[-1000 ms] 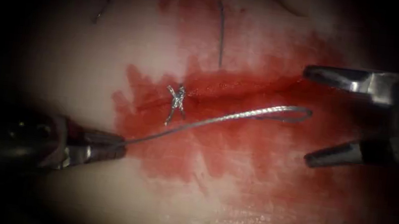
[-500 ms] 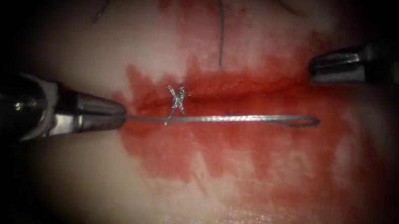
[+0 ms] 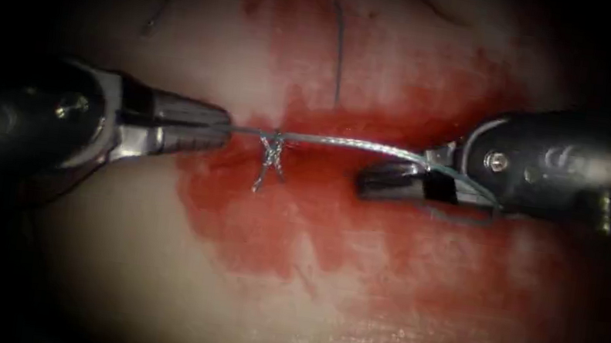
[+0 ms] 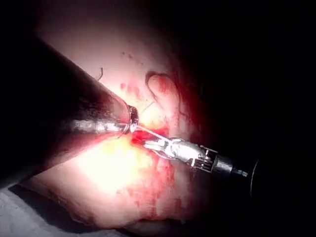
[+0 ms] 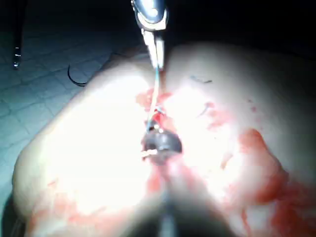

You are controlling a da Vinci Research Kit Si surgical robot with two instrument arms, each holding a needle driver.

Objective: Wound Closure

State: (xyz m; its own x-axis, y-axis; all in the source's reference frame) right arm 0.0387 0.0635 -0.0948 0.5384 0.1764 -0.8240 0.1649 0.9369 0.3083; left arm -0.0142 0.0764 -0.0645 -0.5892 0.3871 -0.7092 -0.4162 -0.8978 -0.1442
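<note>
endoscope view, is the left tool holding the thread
Yes, the left tool is shut on the thread, which runs taut over the knot to the right tool.

The tissue lies directly on the bench surface, a flat, pale blue-green sheet marked with a grid of small squares. The tissue sits on it as a rounded, pale slab with red fluid staining its top. Its edge curves down to meet the sheet. In the left wrist view the same surface looks plain grey, with a dark band of shadow along the foot of the tissue. A thin, dark, curved sliver lies on the squares just beside the tissue's edge. It may be the needle, but it is too small to be sure.
</note>
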